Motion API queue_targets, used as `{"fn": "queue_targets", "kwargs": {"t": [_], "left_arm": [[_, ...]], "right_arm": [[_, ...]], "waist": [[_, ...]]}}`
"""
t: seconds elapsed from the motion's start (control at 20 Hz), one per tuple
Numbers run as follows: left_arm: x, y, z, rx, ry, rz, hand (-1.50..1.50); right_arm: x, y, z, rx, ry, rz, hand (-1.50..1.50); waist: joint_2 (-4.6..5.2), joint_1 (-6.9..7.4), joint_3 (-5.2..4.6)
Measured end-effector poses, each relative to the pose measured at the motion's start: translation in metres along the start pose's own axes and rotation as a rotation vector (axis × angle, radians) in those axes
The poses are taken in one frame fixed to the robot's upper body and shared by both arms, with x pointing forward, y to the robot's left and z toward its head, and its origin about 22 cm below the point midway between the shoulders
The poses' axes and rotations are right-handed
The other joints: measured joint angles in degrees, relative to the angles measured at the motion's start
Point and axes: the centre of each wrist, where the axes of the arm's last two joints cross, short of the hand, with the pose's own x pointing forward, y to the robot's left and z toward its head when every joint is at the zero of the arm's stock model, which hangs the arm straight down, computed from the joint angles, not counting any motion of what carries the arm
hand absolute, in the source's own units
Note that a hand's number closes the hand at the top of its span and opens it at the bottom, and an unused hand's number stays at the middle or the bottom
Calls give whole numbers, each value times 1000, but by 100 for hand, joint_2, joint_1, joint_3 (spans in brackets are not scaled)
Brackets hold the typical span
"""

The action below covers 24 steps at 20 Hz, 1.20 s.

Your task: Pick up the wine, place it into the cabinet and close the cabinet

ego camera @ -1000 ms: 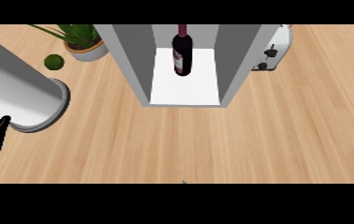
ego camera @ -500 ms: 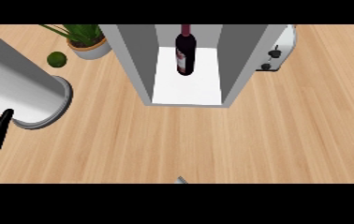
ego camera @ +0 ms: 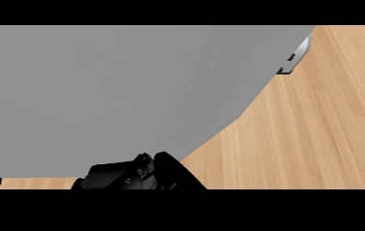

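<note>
A big grey cabinet door filled most of the head view and hid much of the counter (ego camera: 306, 138). The wine did not show at all, so I could not tell if it stood in the cabinet or somewhere else behind the door. A black hand (ego camera: 132, 177) showed at the near edge of the counter, left of the middle and right against the cabinet door. It was likely the left hand, but that was a guess. I could not tell if it was open, shut or holding something. Near the far edge of the counter, on the right, a small pale piece (ego camera: 301, 51) with a dark bit on it poked out from behind the door. It was likely part of the toaster. To do this step well, the door would best swing out to the side first, so the inside of the cabinet could be seen. Then the robot should check that the wine stood upright and deep inside, clear of the door's path. After that, a slow push on the door would do, all the way shut, without knocking the bottle.
</note>
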Motion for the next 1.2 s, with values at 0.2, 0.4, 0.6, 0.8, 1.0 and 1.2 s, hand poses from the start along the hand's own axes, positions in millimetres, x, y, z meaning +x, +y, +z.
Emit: {"fn": "queue_targets", "kwargs": {"t": [0.2, 0.4, 0.6, 0.8, 1.0, 1.2], "left_arm": [[-4, 2, 2, 12, -1, 2, -150], [-7, 0, 0, 21, 0, 1, -150], [-11, -1, 0, 33, -1, 0, -150], [-8, -2, -4, 33, -10, -11, -150], [-3, 1, -4, 28, -15, -18, -150], [-3, -1, -8, 27, -18, -25, -150]], "right_arm": [[8, -1, -47, -20, -15, 21, 150], [10, -6, -85, -47, -30, 85, 150], [9, -22, -115, -91, -43, 168, 150], [7, -44, -138, -139, -32, 186, 150], [-1, -59, -151, -135, -21, 184, 150], [-9, -63, -160, -73, -46, 205, 150]], "waist": [[-1, 12, 2], [-4, -38, 2], [-10, -94, -4], [-15, -125, -3], [-69, -116, -7], [-138, -44, -80]]}}
